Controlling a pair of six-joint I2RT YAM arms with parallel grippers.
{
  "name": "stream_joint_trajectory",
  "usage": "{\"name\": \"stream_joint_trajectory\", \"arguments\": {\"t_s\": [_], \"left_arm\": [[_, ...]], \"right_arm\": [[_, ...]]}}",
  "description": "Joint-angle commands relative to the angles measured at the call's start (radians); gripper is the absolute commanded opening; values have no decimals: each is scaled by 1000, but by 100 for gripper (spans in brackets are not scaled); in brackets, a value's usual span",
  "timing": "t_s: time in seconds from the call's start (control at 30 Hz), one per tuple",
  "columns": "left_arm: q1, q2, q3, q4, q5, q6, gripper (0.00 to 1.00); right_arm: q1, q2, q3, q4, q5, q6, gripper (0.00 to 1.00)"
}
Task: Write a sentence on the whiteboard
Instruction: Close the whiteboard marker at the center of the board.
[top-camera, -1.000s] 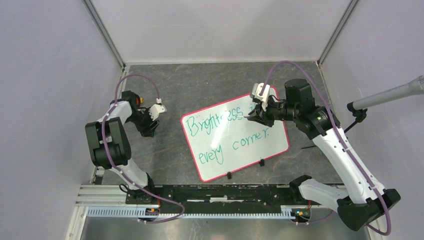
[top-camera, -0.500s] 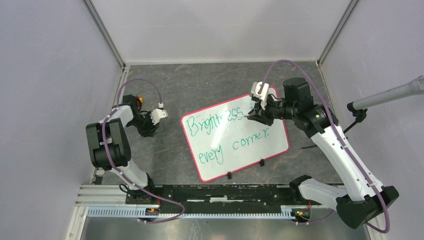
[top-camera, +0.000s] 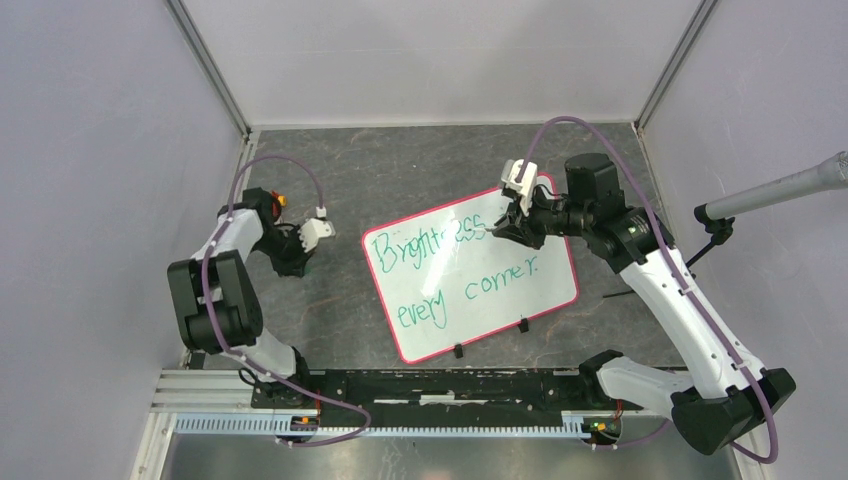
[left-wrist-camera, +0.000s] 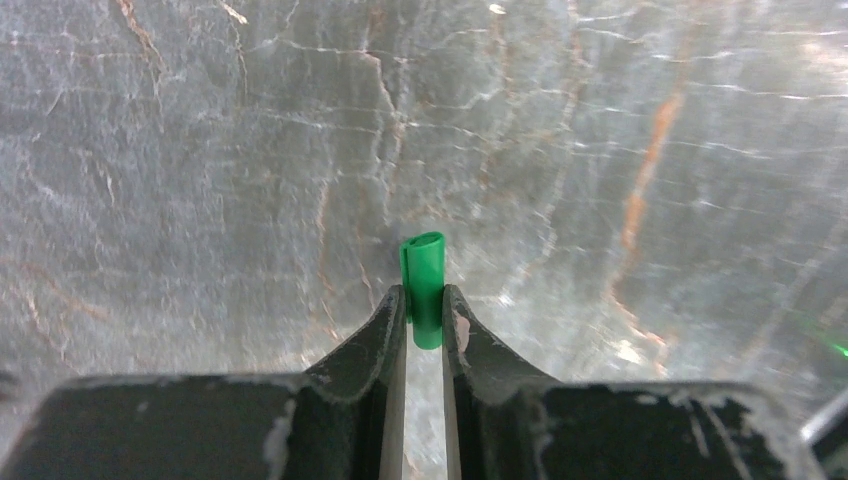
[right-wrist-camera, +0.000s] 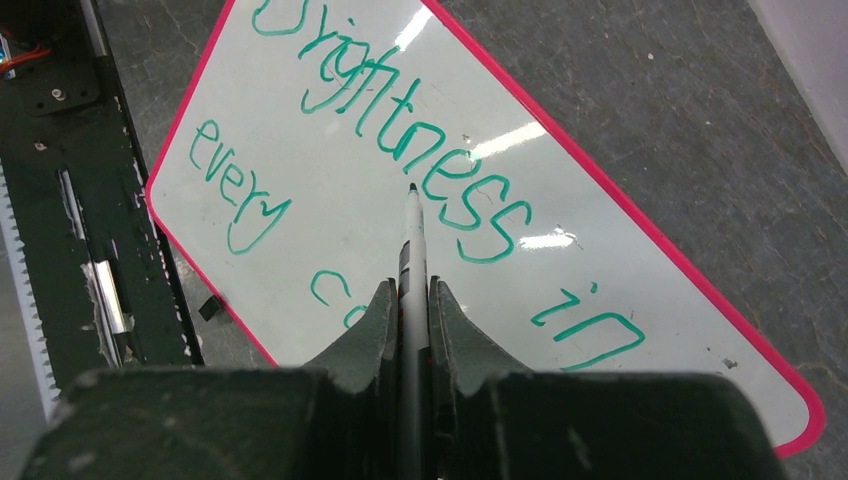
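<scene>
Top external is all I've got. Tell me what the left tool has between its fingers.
Observer: The left tool is shut on a small green cap, held over the table.
Operator: Now report the right tool.
Observer: The right tool is shut on a marker. Its tip points at the middle of "Brightness"; I cannot tell if it touches.
Operator: Read out what that arm hides on the whiteboard.
Observer: On the whiteboard, the sentence goes on with "in" after "Brightness", close to the red rim.
</scene>
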Motion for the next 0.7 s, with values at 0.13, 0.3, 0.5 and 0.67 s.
{"name": "stream_joint_trajectory", "arguments": {"t_s": [0.13, 0.3, 0.5, 0.67], "left_arm": [[-43, -313, 354, -361, 130, -143, 2], [-191, -483, 429, -381, 203, -179, 2], [-444, -542, 477, -335, 227, -347, 2], [-630, -500, 538, -337, 137, -418, 2]], "right_arm": [[-3, -25, 3, 194, -95, 165, 0], [-4, -10, -46, 339, -249, 302, 0], [-2, 2, -94, 529, -353, 505, 0], [10, 5, -145, 654, -394, 634, 0]]}}
